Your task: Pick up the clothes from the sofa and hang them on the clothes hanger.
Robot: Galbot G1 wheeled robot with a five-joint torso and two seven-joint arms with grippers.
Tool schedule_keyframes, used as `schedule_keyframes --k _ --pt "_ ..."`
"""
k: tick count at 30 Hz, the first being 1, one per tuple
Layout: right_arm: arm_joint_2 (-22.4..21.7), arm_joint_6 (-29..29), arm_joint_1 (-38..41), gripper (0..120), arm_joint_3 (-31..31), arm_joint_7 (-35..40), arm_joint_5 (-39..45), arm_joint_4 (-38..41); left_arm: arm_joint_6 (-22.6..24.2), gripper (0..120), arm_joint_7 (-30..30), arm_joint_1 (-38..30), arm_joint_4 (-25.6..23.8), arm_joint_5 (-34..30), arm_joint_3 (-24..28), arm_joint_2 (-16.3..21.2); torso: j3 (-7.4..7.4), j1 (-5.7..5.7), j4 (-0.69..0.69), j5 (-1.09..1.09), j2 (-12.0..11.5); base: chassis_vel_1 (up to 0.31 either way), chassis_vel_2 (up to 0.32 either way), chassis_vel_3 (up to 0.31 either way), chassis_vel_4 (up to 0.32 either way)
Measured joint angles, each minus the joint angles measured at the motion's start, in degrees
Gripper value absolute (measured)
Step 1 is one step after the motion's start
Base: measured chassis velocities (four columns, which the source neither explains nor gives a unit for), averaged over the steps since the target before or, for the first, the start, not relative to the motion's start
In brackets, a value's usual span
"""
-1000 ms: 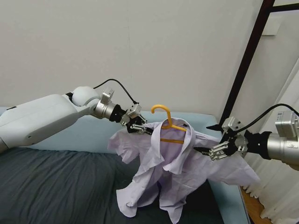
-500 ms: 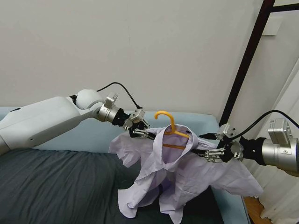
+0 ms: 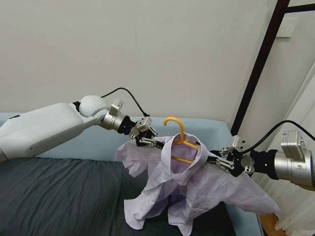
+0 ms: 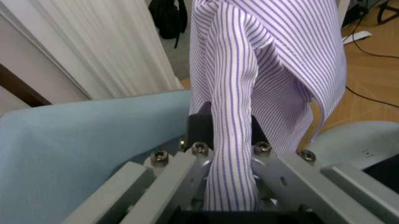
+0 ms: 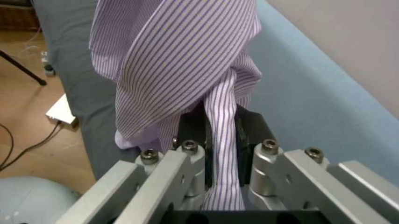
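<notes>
The fingers (image 3: 143,141) of the left gripper (image 3: 147,140) are clenched on one shoulder of the striped shirt (image 3: 197,191). The right gripper (image 3: 221,161) pinches the opposite shoulder in the same way. In the head view, the shirt hangs between the two grippers above the sofa (image 3: 59,196), with its tails trailing down onto the dark seat. A yellow hanger (image 3: 173,123) sits inside the collar, its hook standing free and its bar tilted down toward the right gripper. A black pole (image 3: 256,73) rises just behind the right arm.

In the left wrist view, the fingers (image 4: 198,126) are closed on a narrow fold of the shirt (image 4: 249,56), which runs straight out from between the pads over the pale blue sofa back.

In the right wrist view, the fingers (image 5: 190,133) likewise clamp a twisted fold of the shirt (image 5: 174,46), with cloth bunching just beyond the tips.

The shirt looks light, thin and limp. It will probably sag and slide wherever it is unsupported, so the seamed shoulders, either side of the hanger, seem the soundest places to hold. The hanger itself is stiff and could slip out of the collar if the cloth goes slack.

Compared with a second ago, the right gripper has drawn in closer to the hanger and sits a little lower. The hanger's bar tilts more steeply, and the right shoulder of the shirt slopes down instead of spreading wide.
</notes>
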Motion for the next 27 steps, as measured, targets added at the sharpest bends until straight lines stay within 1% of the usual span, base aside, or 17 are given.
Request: schedule_keyframes --k 6,9,10,13,14,15,17,20,21,22,23,26,27 --pt "0.3 -0.2 0.0 7 -0.1 0.7 1.1 -0.3 -0.6 2 -0.9 0.1 0.6 0.0 -0.5 -0.7 0.00 0.00 -0.02 0.00 0.0 0.000 0.000 0.000 0.000" --pt "0.3 -0.6 0.0 7 0.0 1.4 2.8 -1.2 -1.5 16 -2.4 1.1 0.7 0.3 -2.3 -0.4 0.00 0.00 -0.02 0.00 0.0 0.000 0.000 0.000 0.000" --pt "0.3 -0.6 0.0 7 0.0 1.4 2.8 -1.2 -1.5 16 -2.4 1.1 0.7 0.3 -2.3 -0.4 0.00 0.00 -0.02 0.00 0.0 0.000 0.000 0.000 0.000" --pt "0.4 -1.0 0.0 7 0.0 2.0 4.2 -1.9 -1.8 27 -2.7 1.3 0.7 1.0 -2.9 0.7 0.00 0.00 -0.01 0.00 0.0 0.000 0.000 0.000 0.000" --pt "0.5 -1.1 0.0 7 0.1 2.2 4.5 -2.1 -1.8 34 -2.7 1.3 0.5 1.2 -3.0 1.3 0.00 0.00 0.00 0.00 0.0 0.000 0.000 0.000 0.000" --pt "0.7 -1.2 0.0 7 0.1 2.3 4.7 -2.3 -2.0 37 -2.6 1.4 0.3 1.6 -3.2 1.9 0.00 0.00 0.01 0.00 0.0 0.000 0.000 0.000 0.000" --pt "0.7 -1.3 0.0 7 0.1 2.3 4.8 -2.4 -2.1 40 -2.6 1.4 0.3 1.8 -3.3 2.1 0.00 0.00 0.01 0.00 0.0 0.000 0.000 0.000 0.000" --pt "1.3 -1.9 0.1 7 0.3 3.3 5.9 -3.6 -2.9 55 -2.4 2.7 -0.2 3.1 -5.5 5.5 0.00 0.00 -0.02 -0.01 0.0 0.000 0.000 0.000 0.000" --pt "1.3 -1.9 0.1 7 0.3 3.3 5.9 -3.6 -2.9 55 -2.4 2.7 -0.2 3.1 -5.5 5.5 0.00 0.00 -0.02 -0.01 0.0 0.000 0.000 0.000 0.000" --pt "1.7 -2.2 0.2 7 0.5 3.8 6.3 -4.0 -3.1 59 -2.4 3.2 -0.5 3.3 -6.2 6.4 0.00 0.00 -0.02 0.00 0.0 0.000 0.000 0.000 0.000" --pt "2.4 -2.6 0.5 7 0.8 4.7 6.8 -4.7 -3.5 64 -2.4 4.4 -0.9 3.6 -7.9 7.7 0.00 0.00 -0.01 -0.03 0.0 0.000 0.000 0.000 0.000" --pt "5.4 -3.8 1.2 7 1.8 6.9 8.2 -6.6 -4.4 78 -2.9 7.6 -2.0 3.6 -12.9 11.0 0.00 0.00 0.01 -0.01 0.0 0.000 0.000 0.000 0.000" --pt "5.4 -3.8 1.2 7 1.8 6.9 8.2 -6.6 -4.4 78 -2.9 7.6 -2.0 3.6 -12.9 11.0 0.00 0.00 0.01 -0.01 0.0 0.000 0.000 0.000 0.000"
